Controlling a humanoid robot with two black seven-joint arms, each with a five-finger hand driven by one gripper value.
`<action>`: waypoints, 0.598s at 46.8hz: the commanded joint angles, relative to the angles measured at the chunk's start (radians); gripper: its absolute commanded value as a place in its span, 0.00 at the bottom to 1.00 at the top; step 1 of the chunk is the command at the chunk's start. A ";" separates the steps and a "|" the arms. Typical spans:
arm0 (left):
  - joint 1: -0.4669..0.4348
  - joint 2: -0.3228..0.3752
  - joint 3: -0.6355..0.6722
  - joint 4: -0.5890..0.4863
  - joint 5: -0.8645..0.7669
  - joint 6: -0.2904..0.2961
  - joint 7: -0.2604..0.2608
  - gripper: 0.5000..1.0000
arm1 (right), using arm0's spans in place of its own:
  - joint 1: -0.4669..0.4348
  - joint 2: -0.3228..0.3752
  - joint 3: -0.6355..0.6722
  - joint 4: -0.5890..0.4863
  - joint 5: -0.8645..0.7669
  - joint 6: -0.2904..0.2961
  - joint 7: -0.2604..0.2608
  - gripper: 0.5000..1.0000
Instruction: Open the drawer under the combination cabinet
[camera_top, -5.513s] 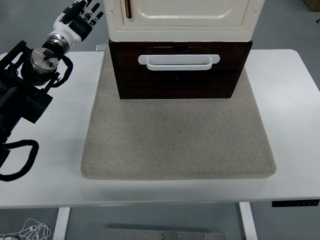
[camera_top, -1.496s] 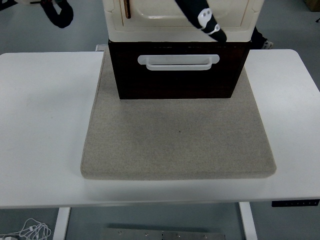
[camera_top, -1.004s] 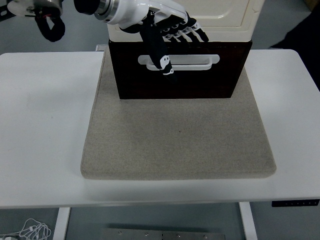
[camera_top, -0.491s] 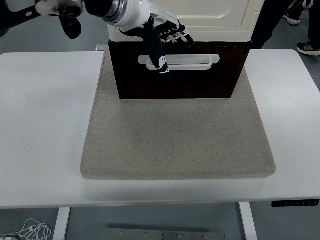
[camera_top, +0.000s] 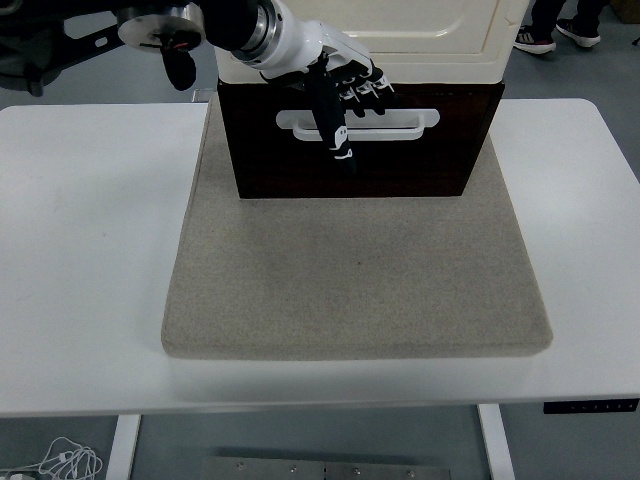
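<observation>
- My left hand (camera_top: 340, 95) reaches in from the top left and sits right in front of the drawer; my fingers (camera_top: 365, 92) are spread a little and hold nothing; one dark finger hangs down across the handle, and I cannot tell if it touches.
- My right hand is not in the picture, so the left hand is the one for this job.
- The handle (camera_top: 357, 124) is a white bar just under my hand; it runs long from side to side; my hand is over its middle left part.
- The drawer (camera_top: 420, 155) is the dark brown box under the cream cabinet (camera_top: 440, 40); its front faces me; it looks closed.
- The drawer stands at the far end of the grey mat (camera_top: 355, 270) on the white table (camera_top: 90, 250).
- I think I must hook my fingers behind the bar and pull straight toward me over the mat.
</observation>
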 joint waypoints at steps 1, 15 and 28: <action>0.002 -0.005 0.001 0.002 0.013 0.005 0.000 1.00 | 0.000 0.000 0.000 0.000 0.000 0.000 0.000 0.85; 0.029 -0.016 0.003 0.029 0.070 0.007 0.000 1.00 | 0.000 0.000 0.000 0.000 0.000 0.000 0.000 0.85; 0.045 -0.022 0.003 0.045 0.095 0.004 0.000 1.00 | 0.000 0.000 0.000 0.000 0.000 0.000 0.000 0.85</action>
